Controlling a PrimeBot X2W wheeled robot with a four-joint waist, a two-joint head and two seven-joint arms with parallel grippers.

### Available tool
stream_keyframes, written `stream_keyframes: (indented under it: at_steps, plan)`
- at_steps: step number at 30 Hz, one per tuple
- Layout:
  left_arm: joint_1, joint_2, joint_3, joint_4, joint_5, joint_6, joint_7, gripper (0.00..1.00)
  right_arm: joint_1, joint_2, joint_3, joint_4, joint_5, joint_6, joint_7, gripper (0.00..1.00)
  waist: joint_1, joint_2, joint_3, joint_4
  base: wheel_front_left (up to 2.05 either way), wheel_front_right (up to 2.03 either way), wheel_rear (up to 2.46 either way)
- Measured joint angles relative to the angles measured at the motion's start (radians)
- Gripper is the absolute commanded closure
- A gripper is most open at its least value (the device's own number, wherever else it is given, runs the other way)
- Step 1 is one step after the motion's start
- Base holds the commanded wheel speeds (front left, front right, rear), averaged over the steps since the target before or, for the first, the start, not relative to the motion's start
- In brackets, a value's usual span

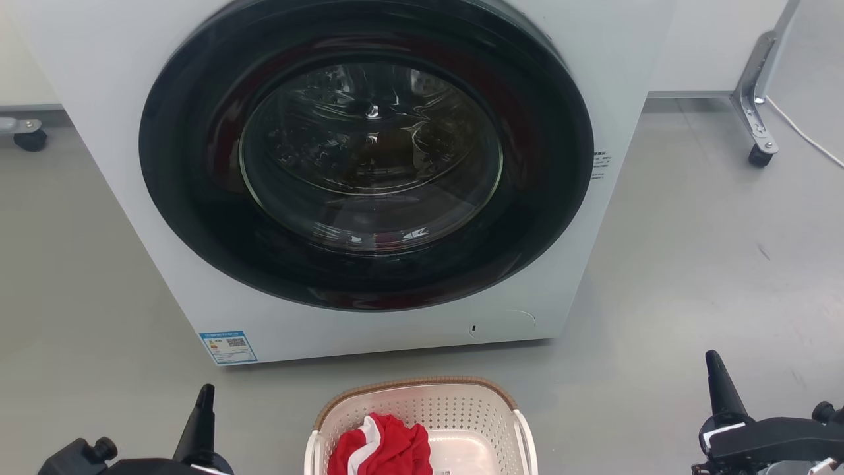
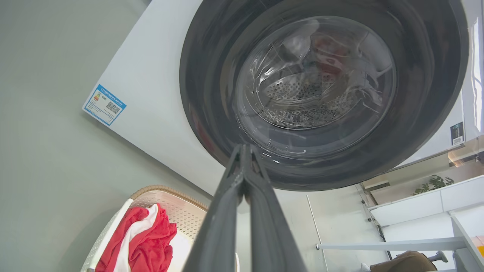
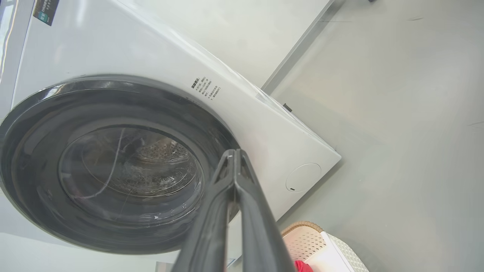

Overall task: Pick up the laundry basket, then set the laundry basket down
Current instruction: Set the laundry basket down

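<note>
The laundry basket (image 1: 461, 409), cream-white and perforated with a brown woven-look rim, stands on the floor at the bottom centre of the head view, just in front of the washing machine. A red and white cloth (image 1: 382, 448) lies in it. My left gripper (image 1: 204, 396) sits to the basket's left, shut and empty, apart from it. My right gripper (image 1: 715, 366) is well to the basket's right, also shut and empty. In the left wrist view the basket (image 2: 181, 215) shows at the lower left of my shut gripper (image 2: 244, 149). In the right wrist view the basket (image 3: 306, 238) lies to the lower right of my shut gripper (image 3: 234, 153).
A white front-loading washing machine (image 1: 99, 79) with a closed round dark door (image 1: 369, 152) stands close ahead. Grey floor (image 1: 692, 264) spreads on both sides. A metal leg with a castor (image 1: 758, 155) stands at the back right, another castor (image 1: 30, 138) at the back left.
</note>
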State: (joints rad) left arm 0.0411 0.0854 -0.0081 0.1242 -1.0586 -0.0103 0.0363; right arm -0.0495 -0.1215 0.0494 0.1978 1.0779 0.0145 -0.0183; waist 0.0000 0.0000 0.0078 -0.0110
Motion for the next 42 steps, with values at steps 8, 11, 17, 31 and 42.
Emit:
stream_keyframes:
  at_steps: [8,11,17,31,42]
  plan:
    - [-0.022,-0.008,0.017,0.03,-0.091,-0.018,0.015,1.0,-0.004,0.013,-0.034,0.017,0.093,0.021,0.024,1.0,0.0,0.0,-0.001,0.002,0.0,0.0,0.0]
    - [-0.024,-0.01,0.024,0.038,-0.124,-0.026,0.019,1.0,-0.005,0.017,-0.042,0.021,0.12,0.023,0.028,1.0,0.0,0.0,-0.001,0.003,0.0,0.0,0.0]
    - [-0.043,-0.016,0.036,0.062,-0.195,-0.04,0.03,1.0,-0.009,0.028,-0.067,0.036,0.192,0.039,0.049,1.0,0.0,0.0,-0.002,0.004,0.0,0.0,0.0]
    - [-0.082,-0.028,0.068,0.114,-0.372,-0.071,0.052,1.0,-0.023,0.053,-0.126,0.069,0.359,0.072,0.089,1.0,0.0,0.0001,-0.004,0.008,0.0,0.0,0.0]
    - [-0.107,-0.039,0.094,0.157,-0.506,-0.102,0.072,1.0,-0.033,0.073,-0.172,0.095,0.491,0.1,0.124,1.0,0.0,0.0001,-0.006,0.01,0.0,0.0,0.0]
